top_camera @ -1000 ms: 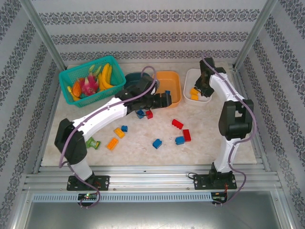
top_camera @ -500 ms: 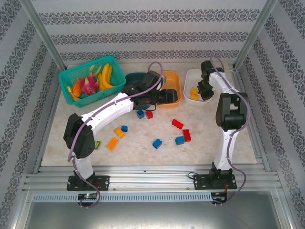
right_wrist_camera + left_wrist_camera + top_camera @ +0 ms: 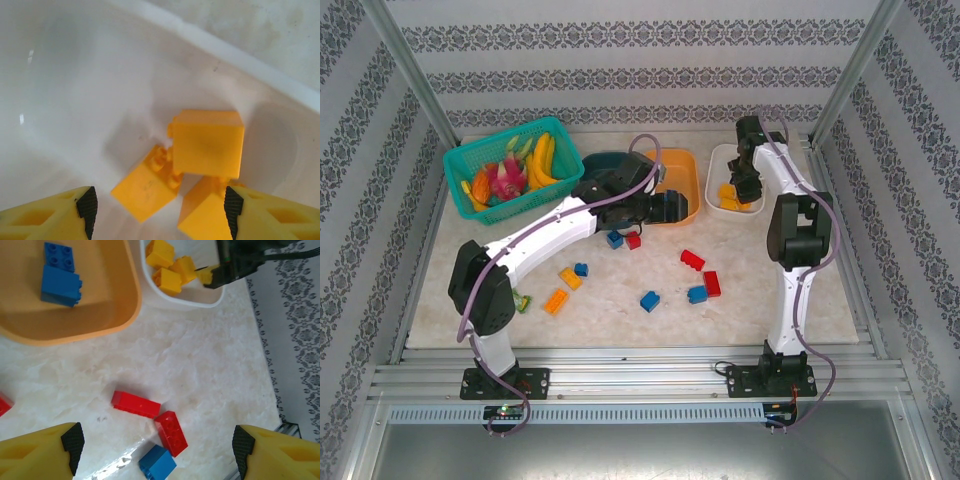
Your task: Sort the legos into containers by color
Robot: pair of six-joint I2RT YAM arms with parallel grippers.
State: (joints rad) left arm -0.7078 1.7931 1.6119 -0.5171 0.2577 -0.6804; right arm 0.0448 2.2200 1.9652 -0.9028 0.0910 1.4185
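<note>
Loose legos lie on the table: red ones (image 3: pixel 692 260) (image 3: pixel 711 283), blue ones (image 3: pixel 649 300) (image 3: pixel 697 294) and orange ones (image 3: pixel 555 301). My left gripper (image 3: pixel 672 207) hovers open by the orange tub (image 3: pixel 685 165), which holds two blue bricks (image 3: pixel 60 277). Below its jaws lie two red bricks (image 3: pixel 136 404) and a blue one (image 3: pixel 157 462). My right gripper (image 3: pixel 745 185) stands open over the white tub (image 3: pixel 725 157), with three yellow bricks (image 3: pixel 207 142) lying loose under it. The dark teal tub (image 3: pixel 603 160) is partly hidden behind my left arm.
A teal mesh basket (image 3: pixel 470 165) of toy fruit stands at the back left. A small green item (image 3: pixel 515 300) lies by my left arm's base. A blue brick (image 3: pixel 614 238) and a red brick (image 3: pixel 633 240) sit under the left forearm. Frame posts rise at both back corners.
My right gripper has opened over the white tub, and a yellow brick now lies loose there. My left arm has swung a little to the right along the orange tub.
</note>
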